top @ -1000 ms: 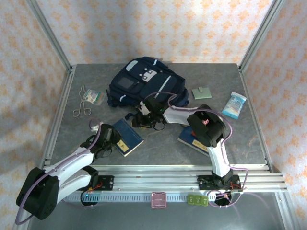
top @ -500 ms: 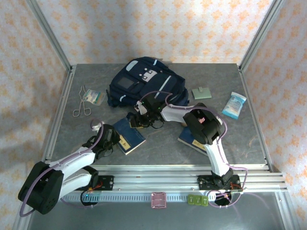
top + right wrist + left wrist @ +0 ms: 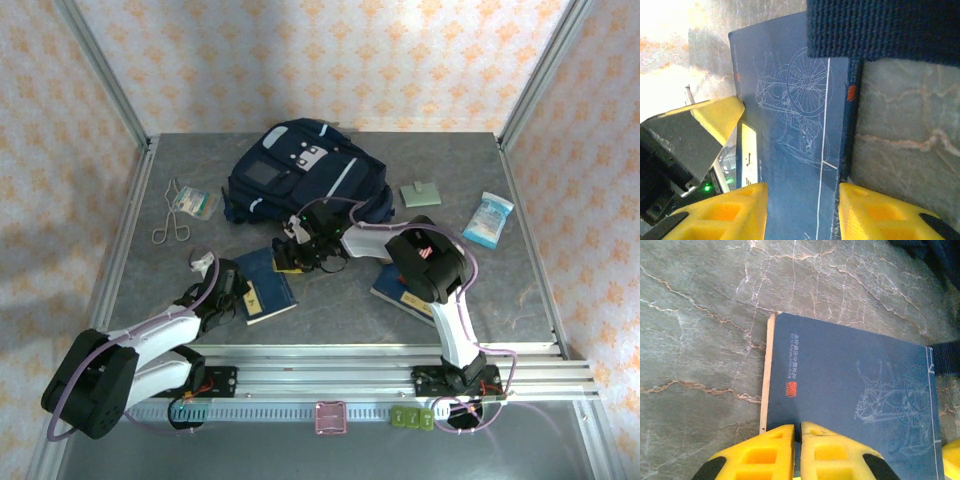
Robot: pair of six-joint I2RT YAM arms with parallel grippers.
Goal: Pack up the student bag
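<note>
When you look down from the top camera, student bag: it lies at the far middle of the tabletop, its near edge just beyond your right end effector and well apart from your left end effector.
Top camera, blue book: flat between the two end effectors, with the left one at its near-left edge and the right one at its far edge.
Top camera, count: one bag, two books (the second blue book lies partly under the right arm), one pair of scissors, one small clear packet, one green pad, one light blue packet.
Left wrist, left end effector: the yellow fingers are closed almost flush over the book's near edge; you cannot tell whether the cover is pinched.
Left wrist, writing: a column of white characters and a red seal on the cover, too small to read, beside a white line drawing of a wheeled cart.
Left wrist, strap: dark webbing meets the book's right edge.
Right wrist, right end effector: the fingers stand apart with the book's cover showing in the gap; you cannot tell whether they touch it.
Right wrist, strap: dark woven webbing lies across the book's far end, beyond the fingertips.
Right wrist, writing: a red mark on the spine, unreadable.
</note>
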